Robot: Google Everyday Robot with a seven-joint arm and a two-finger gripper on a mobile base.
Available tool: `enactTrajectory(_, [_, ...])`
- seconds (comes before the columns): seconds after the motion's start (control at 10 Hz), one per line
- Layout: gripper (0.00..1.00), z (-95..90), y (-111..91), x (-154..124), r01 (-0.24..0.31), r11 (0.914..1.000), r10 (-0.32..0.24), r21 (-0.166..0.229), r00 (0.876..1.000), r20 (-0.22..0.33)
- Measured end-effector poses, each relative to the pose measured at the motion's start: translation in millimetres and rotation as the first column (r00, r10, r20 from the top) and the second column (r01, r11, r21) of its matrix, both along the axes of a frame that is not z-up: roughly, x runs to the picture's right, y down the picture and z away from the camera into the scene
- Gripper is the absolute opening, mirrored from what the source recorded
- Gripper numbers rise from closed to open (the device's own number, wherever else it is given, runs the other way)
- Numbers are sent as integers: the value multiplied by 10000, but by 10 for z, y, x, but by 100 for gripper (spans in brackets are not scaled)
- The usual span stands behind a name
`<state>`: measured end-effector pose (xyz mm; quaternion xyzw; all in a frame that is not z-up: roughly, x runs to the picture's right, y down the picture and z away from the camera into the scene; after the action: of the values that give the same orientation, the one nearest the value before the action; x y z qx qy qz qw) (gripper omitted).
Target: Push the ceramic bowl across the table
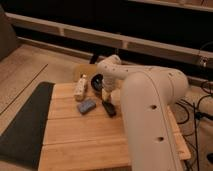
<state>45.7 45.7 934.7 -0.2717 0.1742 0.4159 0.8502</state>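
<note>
Item: ceramic bowl (96, 80), far end of counter (75, 135). Claw (105, 92) just beside bowl; open/closed can't tell. Blue-grey block (86, 106) nr.

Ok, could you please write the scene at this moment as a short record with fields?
bowl: dark, on the far part of the table
claw: low over the table, close beside the bowl, on its right in the picture
bottle: pale, just left of the bowl
block: blue-grey, flat, nearer the camera than the bowl
mat: dark, along the table's left edge
</note>
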Motion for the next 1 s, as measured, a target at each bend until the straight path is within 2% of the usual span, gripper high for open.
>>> enactTrajectory(0.2, [65,6,-54,103,303,9995,-303,-6,9990,-334])
enactTrajectory(0.4, [65,0,-63,215,275,9996,-278,-63,9972,-701])
enactTrajectory(0.7, [65,80,83,348,-296,9989,251,-358,9927,-1183])
enactTrajectory(0.9, [65,217,142,318,-705,9964,646,-476,9912,-1157])
enactTrajectory(1.0, [65,301,151,277,-800,9956,749,-497,9924,-974])
